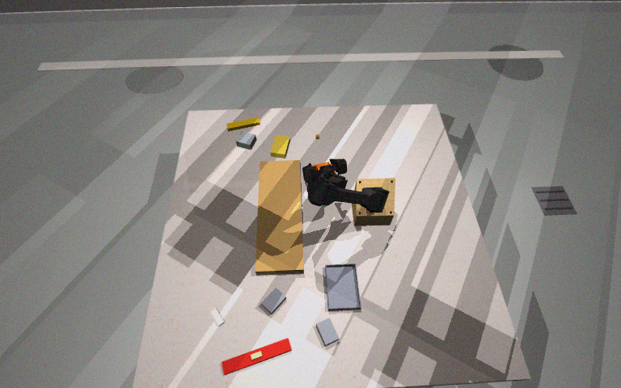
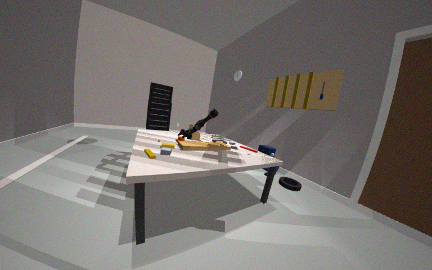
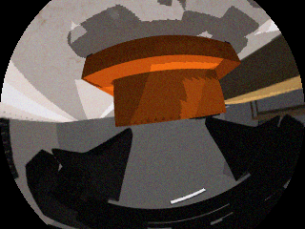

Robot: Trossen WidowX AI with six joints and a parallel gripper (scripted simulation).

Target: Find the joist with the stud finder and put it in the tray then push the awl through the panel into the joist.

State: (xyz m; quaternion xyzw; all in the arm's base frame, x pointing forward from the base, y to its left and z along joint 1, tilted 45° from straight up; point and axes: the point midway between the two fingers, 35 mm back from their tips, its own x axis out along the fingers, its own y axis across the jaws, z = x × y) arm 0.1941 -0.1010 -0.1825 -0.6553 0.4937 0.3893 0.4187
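The orange stud finder (image 1: 322,165) (image 2: 180,138) (image 3: 167,97) is just beyond my fingertips, its wide part farther from them than its narrower block. My gripper (image 1: 326,170) (image 3: 170,126) is open and holds nothing. The wrist view does not show clearly whether a fingertip touches the block. The tan floor panel (image 1: 279,187) (image 2: 203,145) lies left of the gripper in the top view. The shallow grey tray (image 1: 342,293) (image 2: 219,140) lies nearer the bottom of that view and looks empty. The joist is hidden, and I cannot make out the awl.
A wooden block (image 1: 373,219) is under the arm's base. Yellow blocks (image 1: 280,145) (image 1: 243,124) and a grey block (image 1: 246,140) lie beyond the panel. Two grey blocks (image 1: 273,300) (image 1: 327,331), a white piece (image 1: 217,317) and a red level (image 1: 274,349) lie near the tray's end.
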